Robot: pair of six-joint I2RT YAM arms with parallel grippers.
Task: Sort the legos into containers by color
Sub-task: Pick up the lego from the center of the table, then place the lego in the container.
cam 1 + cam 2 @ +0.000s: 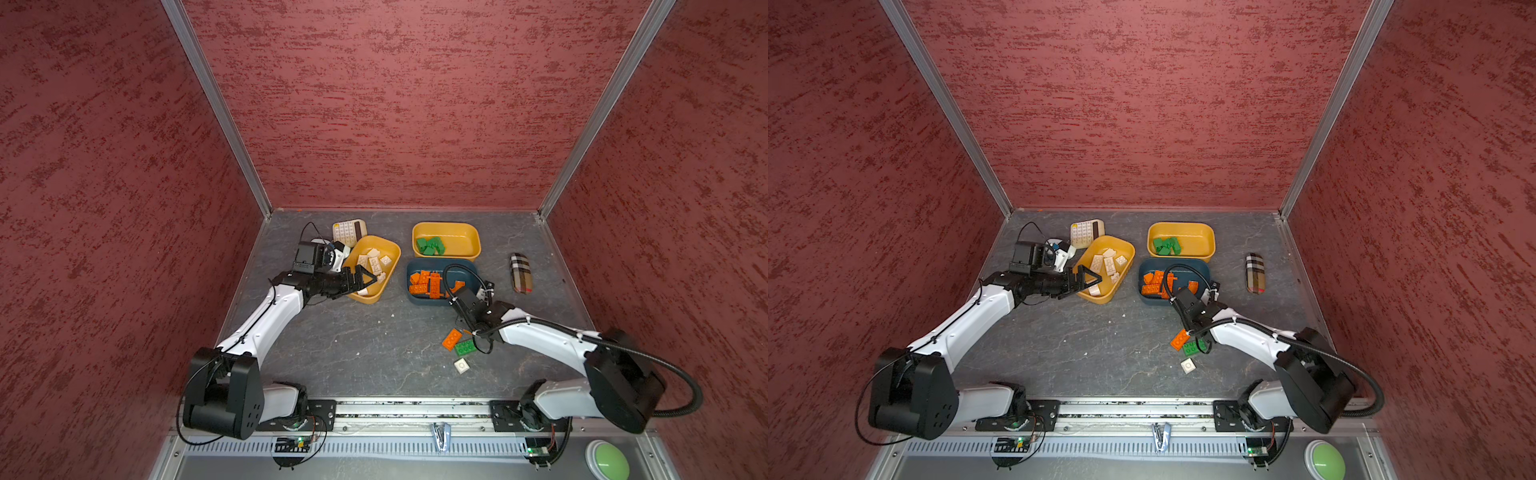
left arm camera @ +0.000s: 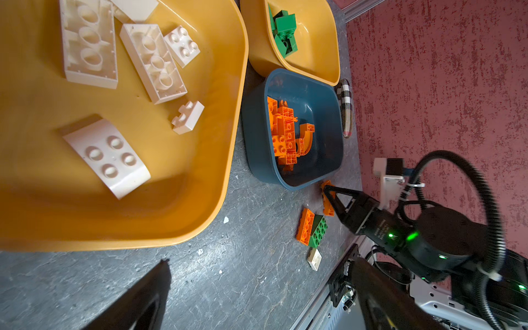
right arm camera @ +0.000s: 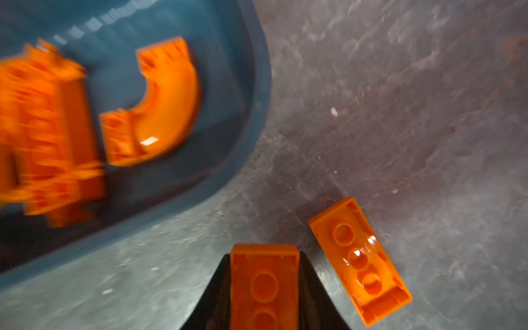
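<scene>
We look down on a dark, stone-patterned desk [image 1: 353, 345] walled in red, with the two white-and-black arms reaching in from the near rail. The left arm [image 1: 266, 320] stretches toward the nearer mustard tray [image 1: 388, 249], and the left fingers [image 2: 143, 297] hang spread wide over that tray's near end, holding nothing. The right arm [image 1: 540, 338] bends toward the teal tray [image 1: 419, 303], and the right fingers [image 3: 311, 285] sit just outside its near wall, pinching a held orange brick [image 3: 264, 285] by its long sides (whether it is clear of the desk we cannot tell). The farther mustard tray [image 1: 461, 232] stands behind the teal one, almost touching it. A cream calculator [image 1: 349, 232] lies behind the nearer mustard tray, and a plaid case [image 1: 520, 272] lies to the right of the teal tray, apart from it. The white bricks [image 1: 374, 262] lie in the nearer mustard tray, the green bricks [image 1: 431, 246] are bunched at the left end of the farther one, and the orange bricks [image 1: 428, 282] are piled in the teal tray with an orange curved elbow [image 3: 168, 100] beside them. On the desk an upturned orange brick [image 3: 360, 260] lies just beside the held one. Nearer the rail, a loose orange brick [image 1: 451, 338] touches a loose green brick [image 1: 465, 347], and a small white brick [image 1: 461, 365] lies near them.
</scene>
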